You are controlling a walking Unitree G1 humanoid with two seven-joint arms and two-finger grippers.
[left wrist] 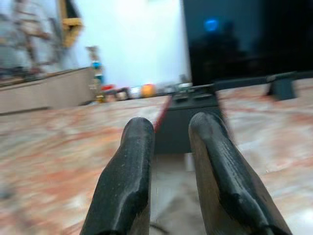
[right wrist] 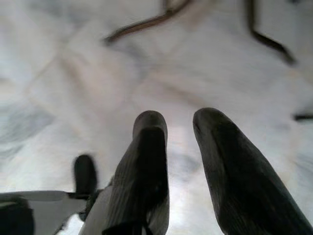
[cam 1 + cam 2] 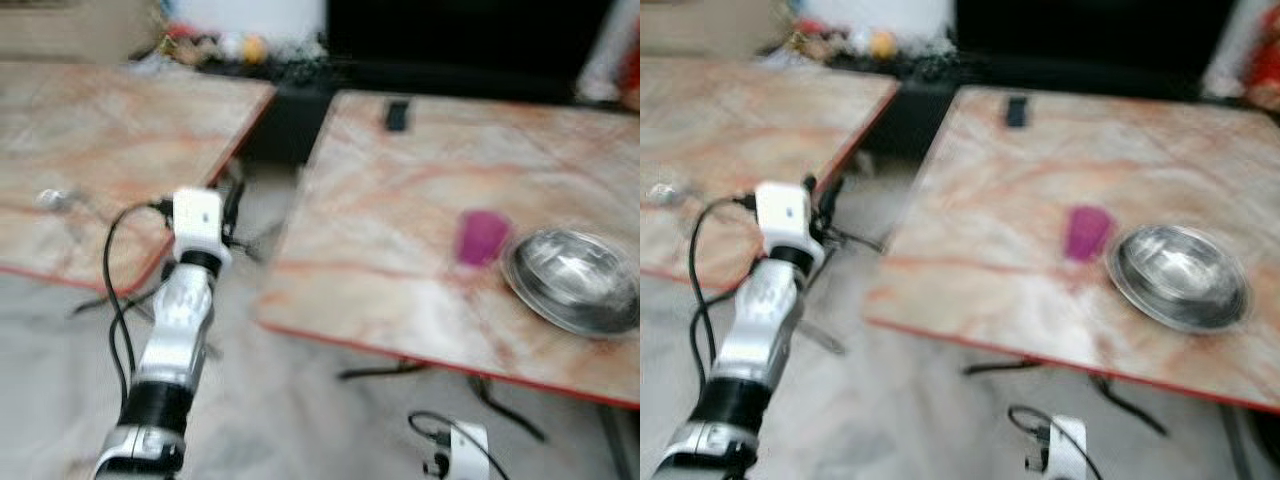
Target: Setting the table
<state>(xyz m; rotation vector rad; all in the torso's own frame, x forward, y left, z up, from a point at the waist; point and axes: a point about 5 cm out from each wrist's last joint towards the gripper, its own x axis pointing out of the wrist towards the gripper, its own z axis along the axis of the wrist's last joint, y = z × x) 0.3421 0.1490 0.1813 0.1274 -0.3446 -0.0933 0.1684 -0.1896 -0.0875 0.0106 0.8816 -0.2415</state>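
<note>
Two tables stand apart; the right table (image 3: 400,180) bears a pink cup (image 3: 482,236) just beside a steel bowl (image 3: 575,279), likely waiting to be laid out. Left gripper (image 1: 171,161) is raised between the tables, parted and empty; right gripper (image 2: 181,161) hangs over the floor, likewise unloaded.

Left arm (image 3: 178,330): silver, rounded forearm segments joined by black collars, ending in a white boxy wrist housing (image 3: 198,222). A thin black cable (image 3: 113,300) loops loose alongside the forearm and runs to that housing. Left gripper (image 1: 173,166) — two long black fingers (image 1: 128,176), matte, finely ribbed, with rounded tips. Right gripper (image 2: 181,147) — the same black ribbed fingers. Right arm's white wrist housing (image 3: 465,445) carries a curled black cable (image 3: 425,428).
</note>
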